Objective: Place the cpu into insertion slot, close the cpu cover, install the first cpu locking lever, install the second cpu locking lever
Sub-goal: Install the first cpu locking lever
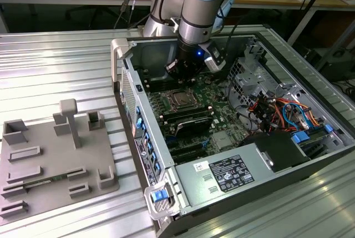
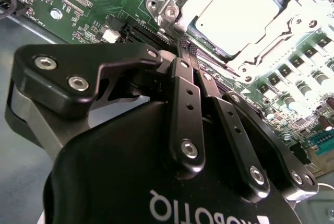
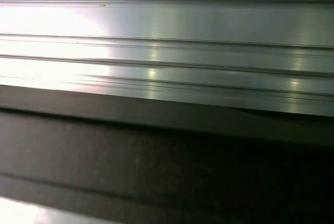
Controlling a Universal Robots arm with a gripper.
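Alu bench [image 1: 55, 66], open PC case [image 1: 145, 148]: hand [image 2: 183, 57] closed tight, nr cpu cover [image 2: 261, 49].

Exterior view high (wrist views close)

Metal table [image 1: 61, 66]: computer case [image 1: 145, 138], fixture plate [image 1: 55, 155]

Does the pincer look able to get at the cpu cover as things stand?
Probably yes. The pincer hangs close beside the cpu cover, inside the open case, with only bare circuit board between them; nothing seems to block the way.
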